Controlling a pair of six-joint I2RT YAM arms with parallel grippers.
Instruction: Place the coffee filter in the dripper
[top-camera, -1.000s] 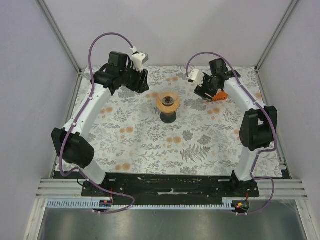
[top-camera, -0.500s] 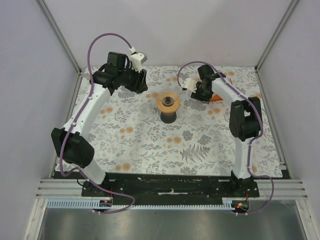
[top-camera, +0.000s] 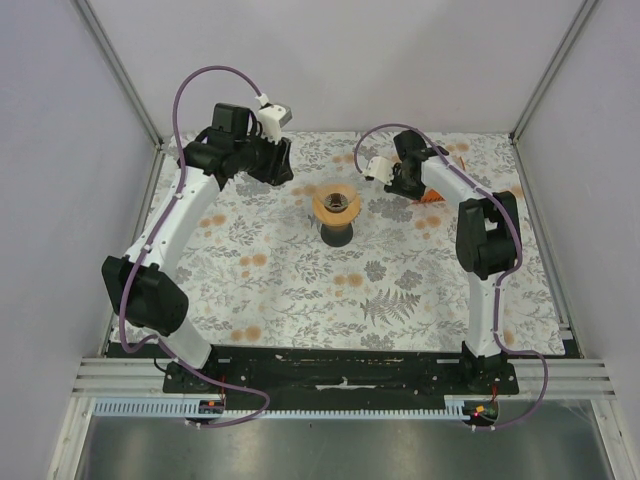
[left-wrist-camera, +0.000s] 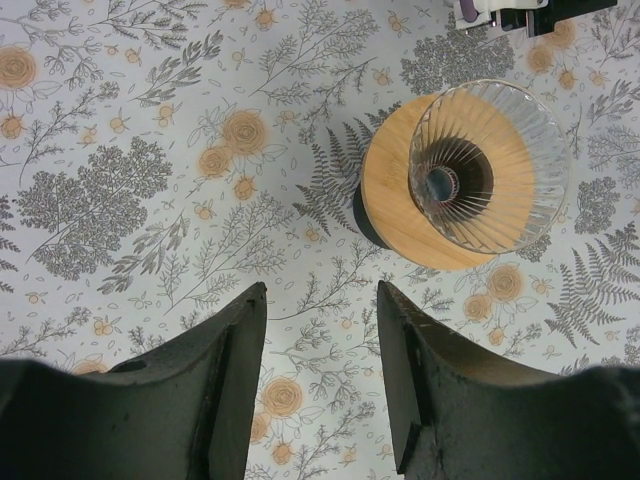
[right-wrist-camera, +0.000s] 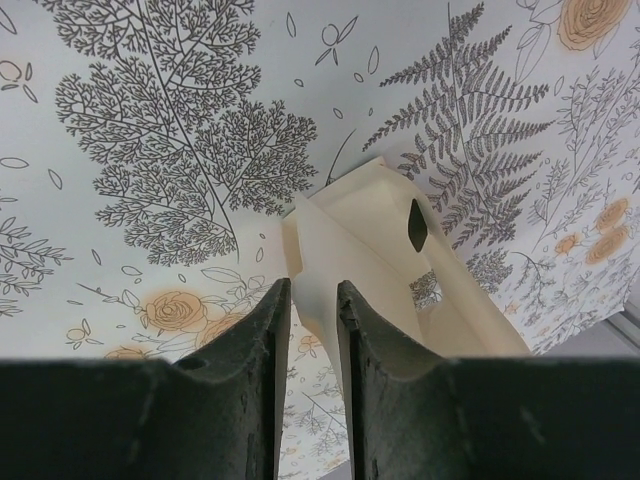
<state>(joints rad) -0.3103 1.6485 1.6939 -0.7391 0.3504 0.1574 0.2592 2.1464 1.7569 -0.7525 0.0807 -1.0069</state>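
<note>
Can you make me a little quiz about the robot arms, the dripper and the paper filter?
1. True or false: the coffee filter is inside the dripper.
2. Which gripper has the paper between its fingers? A) the left gripper B) the right gripper C) neither
3. Fill in the gap: the left gripper hangs near the dripper with its fingers ____ and nothing between them.

Key: 1 false, the dripper has no paper in it. 2 B. 3 open.
</note>
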